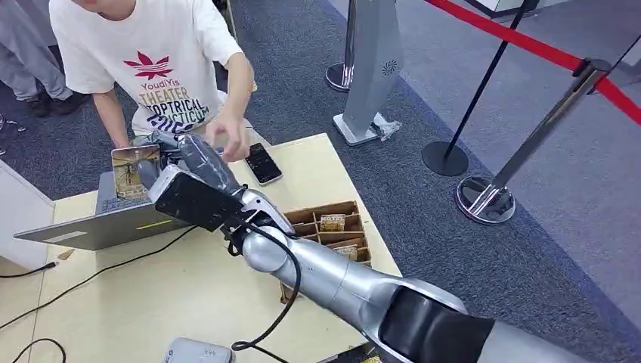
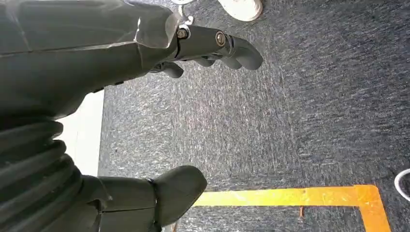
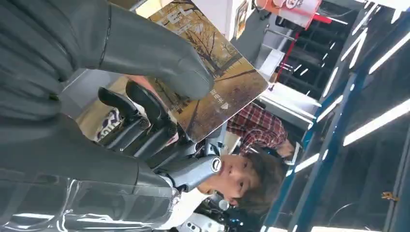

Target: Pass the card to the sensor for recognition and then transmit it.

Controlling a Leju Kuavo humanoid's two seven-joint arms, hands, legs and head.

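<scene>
Silver and black, the right arm runs from the counter's near right corner up across the pale wooden counter (image 1: 189,302) toward its far left corner, ending in the right hand (image 1: 162,155). That hand pinches a thin rectangular card printed with a brown autumn-tree picture (image 1: 134,168); in the right wrist view the thick grey thumb (image 3: 159,63) presses on the card's (image 3: 217,92) printed face while the darker fingers (image 3: 145,121) back it from behind. The card stands clear of the counter, above the open grey laptop (image 1: 113,215) at the far left edge, its long axis roughly upright and its free end projecting beyond the fingertips, away from the robot. A person in a white printed T-shirt (image 1: 162,57) leans over the far edge, 1 of their hands (image 1: 227,136) just beside the right hand, near a black phone (image 1: 263,163). I cannot tell which object is the sensor. The handover likely turns on that short gap between card and person's hand. The left hand (image 2: 193,111) hangs over grey carpet, fingers apart, holding nothing, well away from the card.
</scene>
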